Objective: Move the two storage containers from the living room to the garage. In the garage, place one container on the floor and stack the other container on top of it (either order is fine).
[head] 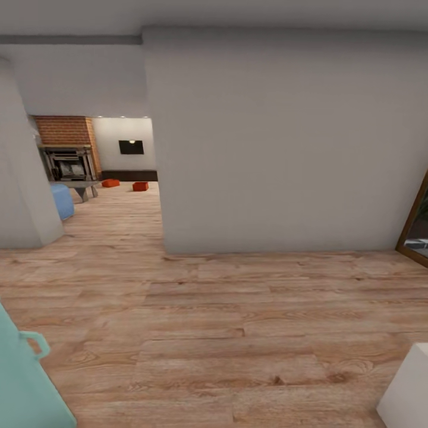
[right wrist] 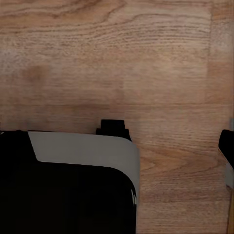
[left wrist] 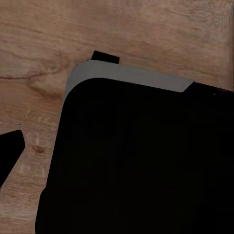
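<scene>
Two orange-red storage containers (head: 110, 183) (head: 140, 186) sit on the light wood plank floor of the living room, far off through the opening at the left of the head view. They stand apart from each other, near the dark baseboard under the wall TV (head: 131, 147). In the left wrist view my left gripper (left wrist: 117, 161) hangs over my own black base, with one dark finger (left wrist: 10, 151) at the frame's edge. The right gripper (right wrist: 114, 151) hangs likewise, one finger (right wrist: 227, 148) at the opposite edge. Both hold nothing.
A broad white wall (head: 267, 148) stands straight ahead, with the passage to its left. Beyond are a brick fireplace (head: 65, 132) and a blue sofa (head: 61, 201). A teal object (head: 24, 380) is close at lower left, a white box (head: 407, 392) at lower right, a wooden door frame (head: 414, 229) at right.
</scene>
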You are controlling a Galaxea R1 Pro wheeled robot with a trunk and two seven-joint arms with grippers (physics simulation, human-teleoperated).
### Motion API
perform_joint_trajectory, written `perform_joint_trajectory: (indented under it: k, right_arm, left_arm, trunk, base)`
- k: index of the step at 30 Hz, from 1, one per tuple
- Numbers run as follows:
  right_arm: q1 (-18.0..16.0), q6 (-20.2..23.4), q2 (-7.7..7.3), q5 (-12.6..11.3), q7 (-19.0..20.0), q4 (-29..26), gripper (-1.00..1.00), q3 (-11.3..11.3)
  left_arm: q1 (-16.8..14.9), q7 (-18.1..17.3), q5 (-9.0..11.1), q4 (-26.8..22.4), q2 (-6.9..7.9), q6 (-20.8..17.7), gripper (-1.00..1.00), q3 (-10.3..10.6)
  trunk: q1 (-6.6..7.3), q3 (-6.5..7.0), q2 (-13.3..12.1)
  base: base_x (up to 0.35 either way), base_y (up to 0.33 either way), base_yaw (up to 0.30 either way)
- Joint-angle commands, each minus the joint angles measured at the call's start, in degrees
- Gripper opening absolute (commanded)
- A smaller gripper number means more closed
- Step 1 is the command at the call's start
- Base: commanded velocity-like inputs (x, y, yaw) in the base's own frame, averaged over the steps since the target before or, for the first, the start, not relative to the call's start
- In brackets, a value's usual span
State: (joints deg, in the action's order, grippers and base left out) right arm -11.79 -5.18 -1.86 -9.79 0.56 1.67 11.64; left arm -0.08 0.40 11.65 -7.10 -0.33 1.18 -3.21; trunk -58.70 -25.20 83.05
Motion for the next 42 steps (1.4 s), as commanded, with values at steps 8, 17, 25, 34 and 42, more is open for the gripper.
perform_joint_trajectory:
  k: [8,17,25,34,42]
  right_arm:
    - [-0.1,-0.4,0.05,-0.6,0.1,0.2,1.00,0.5]
    - [-0.1,-0.4,0.08,-0.6,0.1,0.2,1.00,0.5]
    - [-0.1,-0.3,0.16,-0.6,0.1,0.2,1.00,0.5]
    - [-0.1,-0.4,0.58,-0.6,0.1,0.2,1.00,0.4]
    - [-0.1,-0.7,0.36,-0.5,0.1,0.1,1.00,0.5]
  left_arm:
    - [0.0,0.0,0.1,0.0,-0.03,0.2,1.00,-0.3]
    - [0.0,0.0,0.1,0.0,-0.03,0.2,1.00,-0.3]
    - [0.0,0.0,0.1,0.0,-0.03,0.2,1.00,-0.3]
    - [0.0,0.0,0.1,0.0,-0.03,0.2,1.00,-0.3]
    - [0.0,0.0,0.1,0.0,-0.03,0.2,1.00,-0.3]
  trunk:
    - [-0.03,-0.05,0.0]
    - [-0.03,-0.05,0.0]
    - [-0.03,-0.05,0.0]
    - [-0.03,-0.05,0.0]
    - [-0.03,-0.05,0.0]
  base:
    - [0.324,0.000,0.000]
    - [0.324,0.000,0.000]
    - [0.324,0.000,0.000]
    - [0.324,0.000,0.000]
    - [0.324,0.000,0.051]
